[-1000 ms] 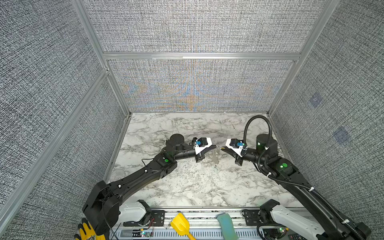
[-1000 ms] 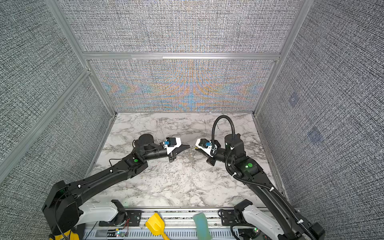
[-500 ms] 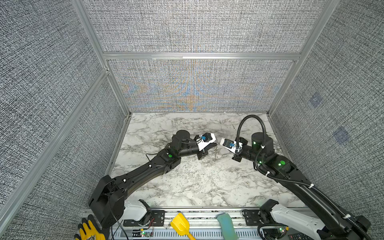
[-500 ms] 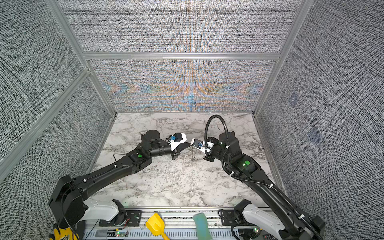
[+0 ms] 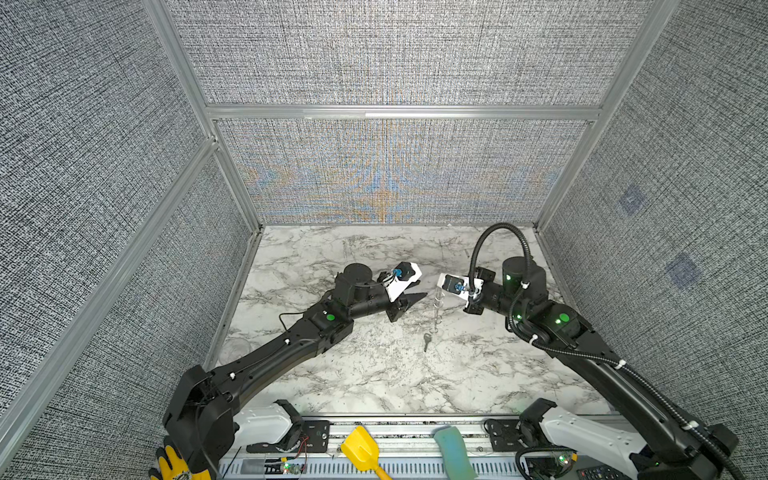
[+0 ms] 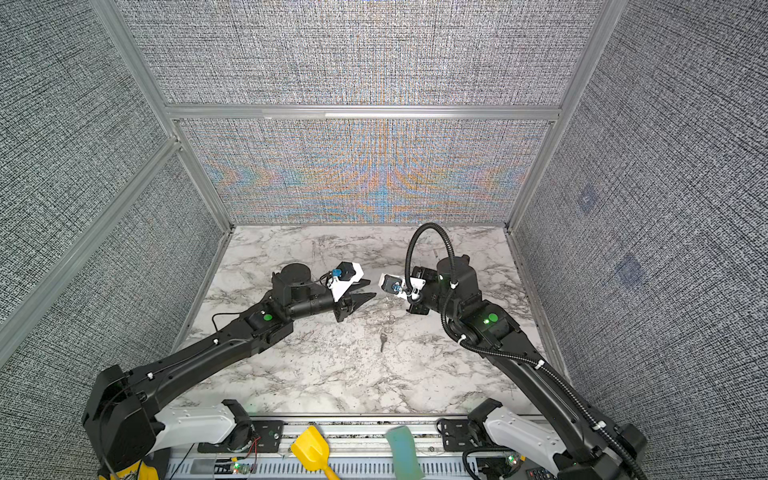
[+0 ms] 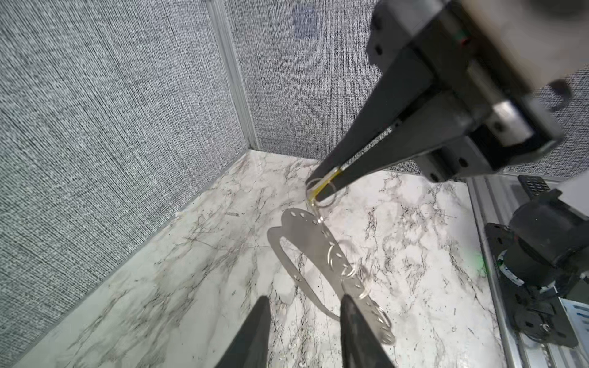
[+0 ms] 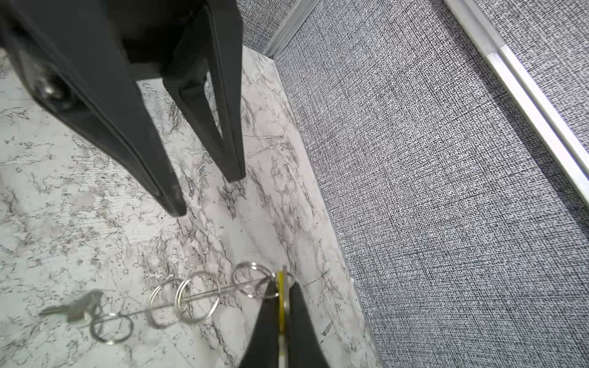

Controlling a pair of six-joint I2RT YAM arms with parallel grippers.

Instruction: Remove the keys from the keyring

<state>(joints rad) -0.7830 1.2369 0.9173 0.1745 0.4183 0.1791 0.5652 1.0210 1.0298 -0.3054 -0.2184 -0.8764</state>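
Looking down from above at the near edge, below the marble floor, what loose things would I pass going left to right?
yellow glove → yellow scoop → teal block

gap left claw (image 8: 207,194) to right claw (image 8: 282,286): keyring (image 7: 302,229) hangs in it | table (image 5: 374,374): free, save one key (image 5: 426,341) beneath

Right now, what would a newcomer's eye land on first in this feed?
The right end effector is shut on a yellow tag mid-table, with a grey plate strung with wire rings dangling from it. Just across from it, the left end effector stands open and empty. A small key sits at the plate's low end; I can't tell whether it hangs or lies on the marble table.
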